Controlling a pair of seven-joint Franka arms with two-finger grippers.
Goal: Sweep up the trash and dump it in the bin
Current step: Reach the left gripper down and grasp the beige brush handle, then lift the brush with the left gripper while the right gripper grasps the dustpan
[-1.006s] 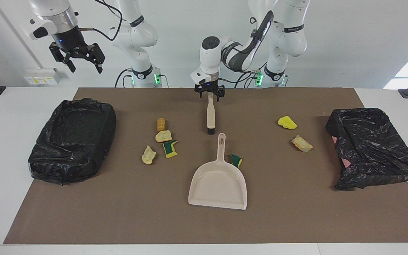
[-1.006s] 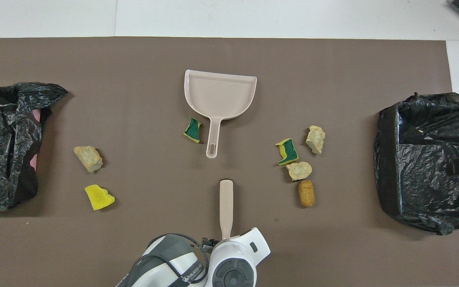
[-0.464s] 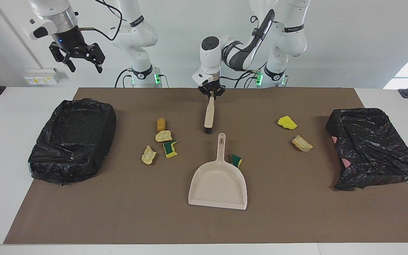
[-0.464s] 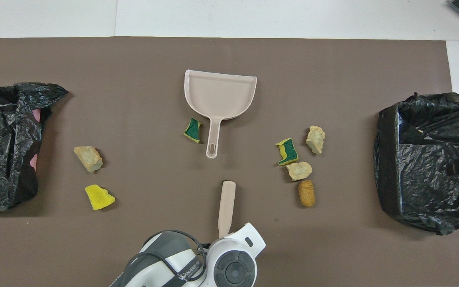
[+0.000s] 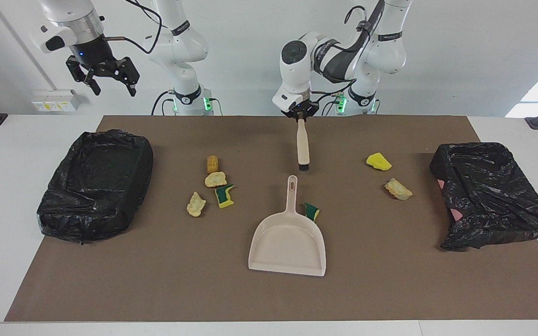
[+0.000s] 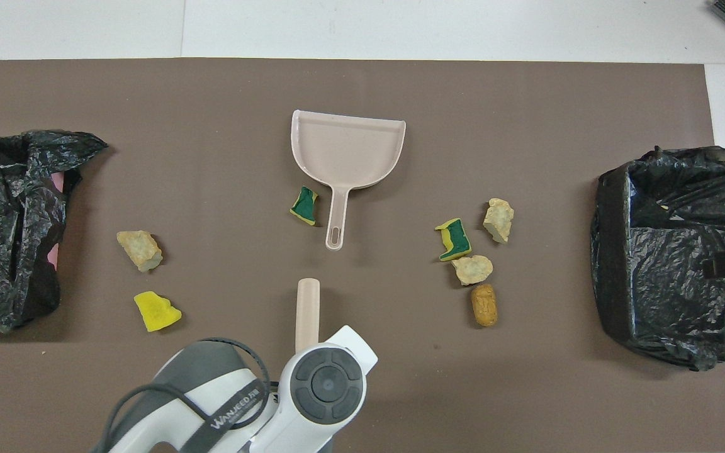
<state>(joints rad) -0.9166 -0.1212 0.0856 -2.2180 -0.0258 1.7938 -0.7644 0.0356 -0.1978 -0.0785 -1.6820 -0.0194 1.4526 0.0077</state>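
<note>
My left gripper [image 5: 300,116] is shut on the top of the beige brush [image 5: 302,145]. The brush hangs bristles down over the mat, near the tip of the dustpan's handle, and shows in the overhead view [image 6: 307,311]. The beige dustpan [image 5: 287,238] lies flat mid-mat. A green-yellow sponge scrap [image 5: 312,211] lies beside its handle. A brown lump [image 5: 212,164], a tan lump [image 5: 215,179], a green-yellow sponge [image 5: 225,195] and a pale lump [image 5: 196,204] cluster toward the right arm's end. A yellow sponge [image 5: 378,161] and a tan lump [image 5: 398,189] lie toward the left arm's end. My right gripper [image 5: 109,87] waits open, high up.
A bin lined with a black bag [image 5: 96,184] stands at the right arm's end of the brown mat [image 5: 157,280]. A second black-bagged bin [image 5: 491,196] stands at the left arm's end. The left arm's wrist [image 6: 321,384] covers the mat's near edge in the overhead view.
My left gripper closed on the brush handle, lifted the brush off the mat and carried it a little toward the left arm's end. The right arm has not moved.
</note>
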